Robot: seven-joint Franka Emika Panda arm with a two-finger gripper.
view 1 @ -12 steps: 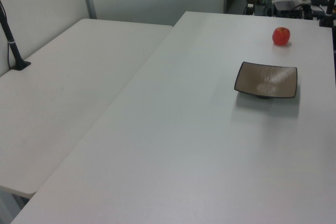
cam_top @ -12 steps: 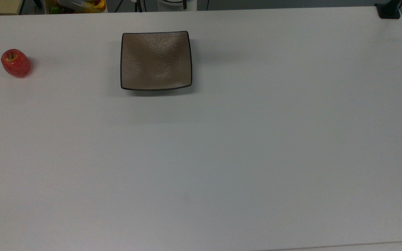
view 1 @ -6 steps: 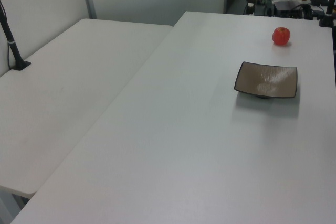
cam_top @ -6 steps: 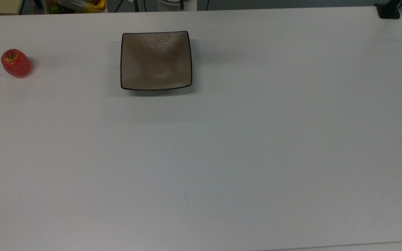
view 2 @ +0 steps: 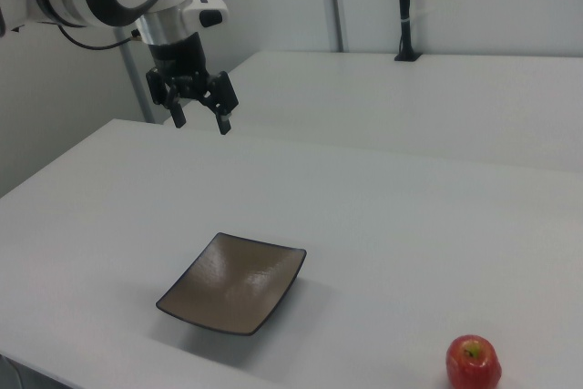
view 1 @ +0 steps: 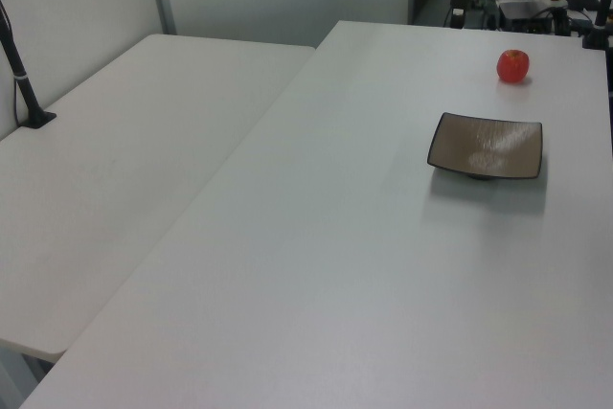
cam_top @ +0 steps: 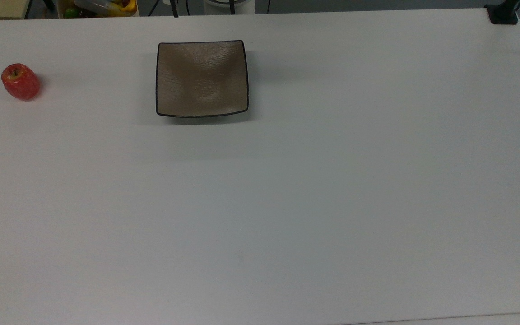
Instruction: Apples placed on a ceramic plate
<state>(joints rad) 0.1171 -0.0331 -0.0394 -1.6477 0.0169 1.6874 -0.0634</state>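
Note:
A small red apple [cam_top: 20,81] stands on the white table near the top view's left edge, well apart from the ceramic plate [cam_top: 201,79]. The plate is a square brown dish with a thin black rim, and nothing lies on it. In the left view the apple [view 1: 512,65] sits beyond the plate [view 1: 486,145]. In the right view the apple [view 2: 473,363] is at the bottom right and the plate [view 2: 233,282] at lower centre. My gripper [view 2: 201,125] hangs open and empty in the air, high above the table behind the plate, far from the apple.
A second white table [view 1: 124,150] adjoins this one. A black clamped post [cam_top: 503,13] stands at the top view's upper right corner. A bin of coloured items [cam_top: 102,6] lies beyond the table's far edge.
Dark parts at the top view's upper edge have shifted slightly left. The apple and the plate have not moved.

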